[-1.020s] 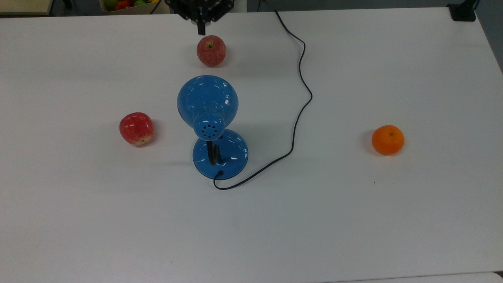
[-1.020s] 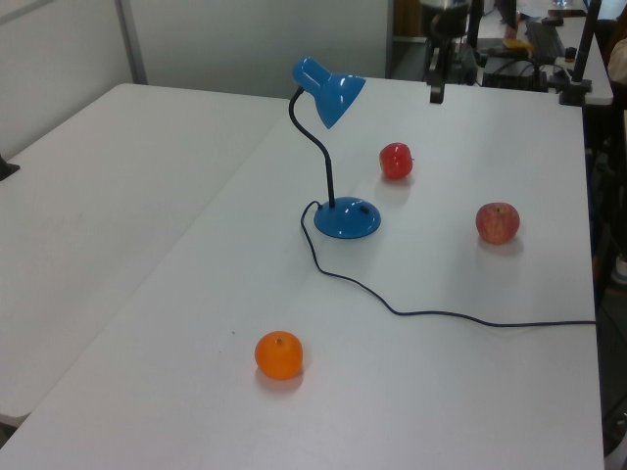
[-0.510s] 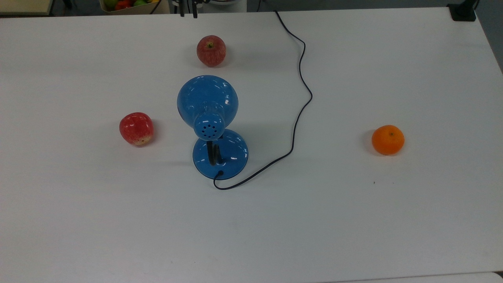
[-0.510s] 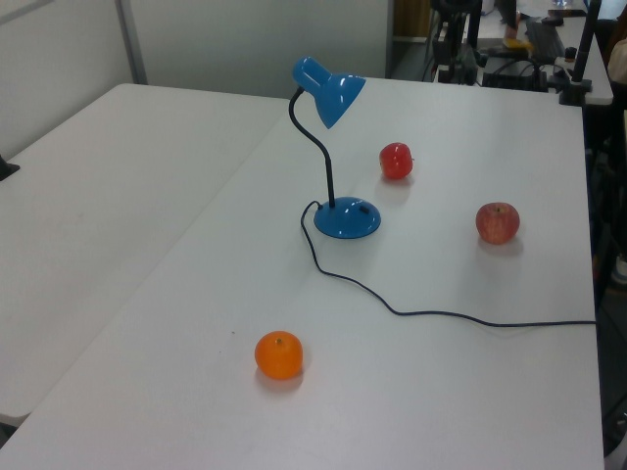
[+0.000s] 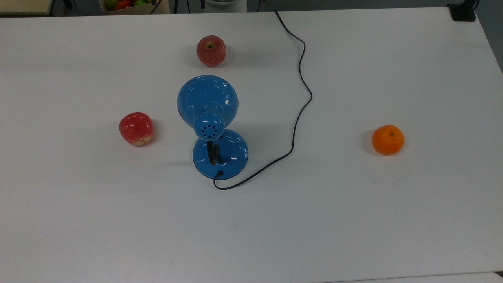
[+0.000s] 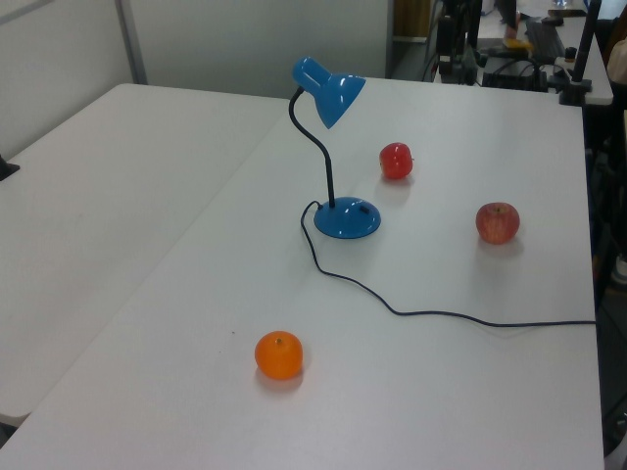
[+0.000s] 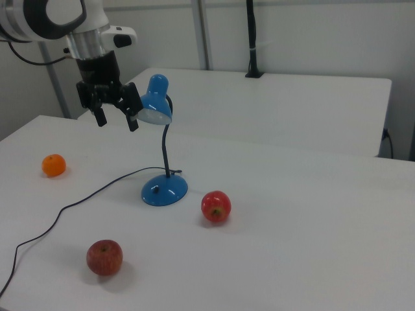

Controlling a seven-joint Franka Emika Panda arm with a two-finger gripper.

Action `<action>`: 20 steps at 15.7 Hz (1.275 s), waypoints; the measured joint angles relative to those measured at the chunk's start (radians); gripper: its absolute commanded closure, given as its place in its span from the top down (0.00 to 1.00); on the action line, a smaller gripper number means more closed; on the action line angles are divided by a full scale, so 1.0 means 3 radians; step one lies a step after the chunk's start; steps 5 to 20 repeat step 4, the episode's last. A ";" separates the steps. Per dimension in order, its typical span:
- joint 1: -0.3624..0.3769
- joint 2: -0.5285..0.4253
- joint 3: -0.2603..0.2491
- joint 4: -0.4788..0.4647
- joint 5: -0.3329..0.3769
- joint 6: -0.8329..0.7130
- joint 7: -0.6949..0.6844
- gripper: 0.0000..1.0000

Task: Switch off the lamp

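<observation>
Wide white table [image 5: 353, 220] in a lab room, second white table beside it in the left view. The glossy blue desk lamp with domed shade, black gooseneck and round base [image 5: 207, 103] is standing upright near the table's middle, its thin dark cord [image 5: 300, 106] snaking off toward the top view's upper edge. Round it, all well apart: a deep red apple [image 5: 136, 128], a paler streaked red apple [image 5: 211, 50], an orange mandarin [image 5: 388, 139].

The black two-finger gripper [image 7: 117, 115] is hanging high above the table in the right view, jaws spread apart and holding nothing. A second ago it was hovering just over the paler apple in the top view; it is now pulling up and back, clear of that frame (retreat, not approach). Judgement: no light visible under the shade, so the switch press is probably already done and the arm is withdrawing
</observation>
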 measured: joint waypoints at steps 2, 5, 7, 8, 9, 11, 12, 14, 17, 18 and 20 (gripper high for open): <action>0.0000 0.0000 0.0000 0.0013 0.0000 -0.0006 -0.0009 1.00; 0.0000 0.0000 0.0000 0.0015 0.0000 -0.0022 -0.0009 1.00; 0.0000 0.0000 0.0000 0.0015 0.0000 -0.0022 -0.0009 1.00; 0.0000 0.0000 0.0000 0.0015 0.0000 -0.0022 -0.0009 1.00; 0.0000 0.0000 0.0000 0.0015 0.0000 -0.0022 -0.0009 1.00; 0.0000 0.0000 0.0000 0.0015 0.0000 -0.0022 -0.0009 1.00; 0.0000 0.0000 0.0000 0.0015 0.0000 -0.0022 -0.0009 1.00; 0.0000 0.0000 0.0000 0.0015 0.0000 -0.0022 -0.0009 1.00; 0.0000 0.0000 0.0000 0.0015 0.0000 -0.0022 -0.0009 1.00; 0.0000 0.0000 0.0000 0.0015 0.0000 -0.0022 -0.0009 1.00; 0.0000 0.0000 0.0000 0.0015 0.0000 -0.0022 -0.0009 1.00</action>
